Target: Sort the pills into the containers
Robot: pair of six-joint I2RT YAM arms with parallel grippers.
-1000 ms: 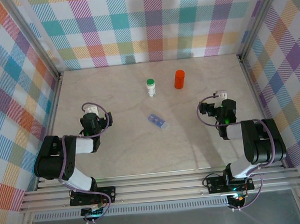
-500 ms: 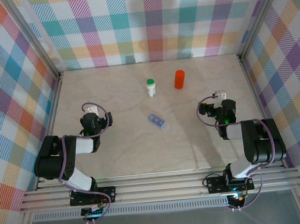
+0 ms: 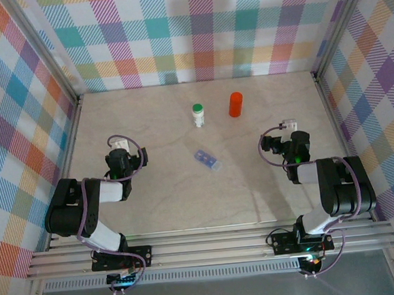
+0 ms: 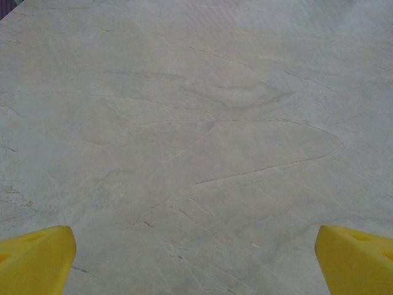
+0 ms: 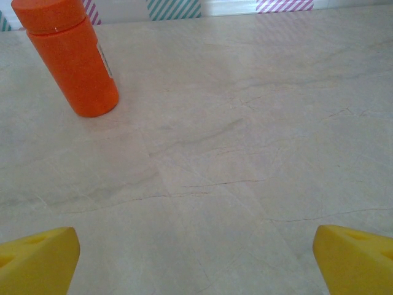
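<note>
In the top view a small blue and clear pill pack [image 3: 207, 159] lies flat near the table's middle; single pills are too small to make out. Behind it stand a white bottle with a green cap [image 3: 198, 114] and an orange bottle [image 3: 235, 104]. My left gripper [image 3: 119, 152] rests low at the left, well short of the pack. It is open, yellow fingertips [image 4: 35, 258] wide apart over bare table. My right gripper [image 3: 292, 137] rests at the right, open too, fingertips [image 5: 38, 257] spread. The orange bottle [image 5: 69, 56] stands upright ahead of it, to the left.
Plaid walls [image 3: 195, 31] close the table on three sides, with metal posts at the back corners. The marble-look tabletop [image 3: 187, 196] stretches between both arms and the bottles. Both arms are folded back near the front rail [image 3: 211, 245].
</note>
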